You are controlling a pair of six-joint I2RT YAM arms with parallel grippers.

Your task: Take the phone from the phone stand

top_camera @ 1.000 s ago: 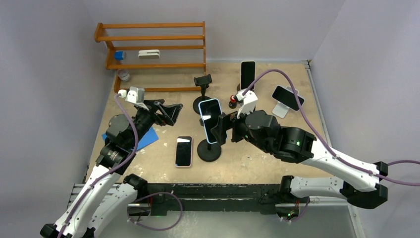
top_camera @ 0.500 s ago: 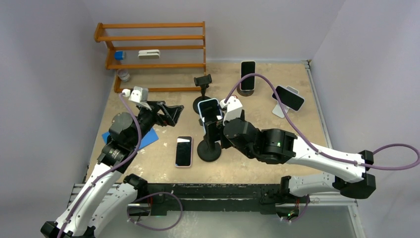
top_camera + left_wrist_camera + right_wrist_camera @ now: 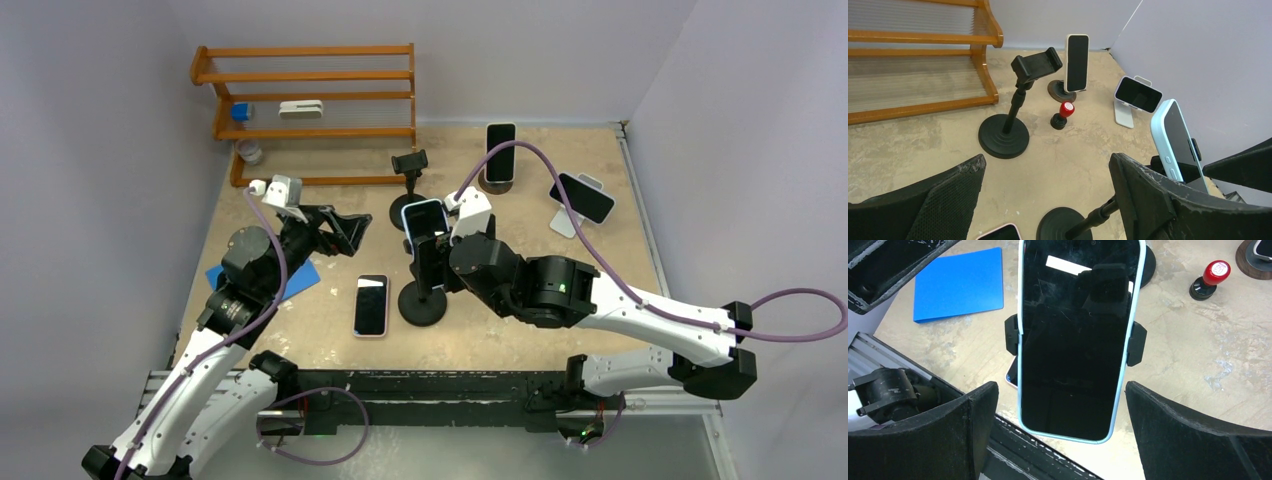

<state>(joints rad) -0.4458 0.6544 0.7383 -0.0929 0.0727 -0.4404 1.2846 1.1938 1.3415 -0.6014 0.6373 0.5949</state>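
Right end effector [image 3: 1062,390] advanced around dark-screened, pale-blue phone [image 3: 1075,335].

Counter [image 3: 450,140]: beige, scuffed. On it: wooden rack [image 3: 310,100], blue folder [image 3: 960,285], flat phone [image 3: 371,305], red stamp [image 3: 1063,114], four stands [image 3: 423,303].

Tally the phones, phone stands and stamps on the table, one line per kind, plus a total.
Phones: 4 - clamped phone, flat phone, rear phone, right phone
Phone stands: 4 - occupied black stand, empty black stand, brown stand, white stand
Red stamp: 1
Total: 9
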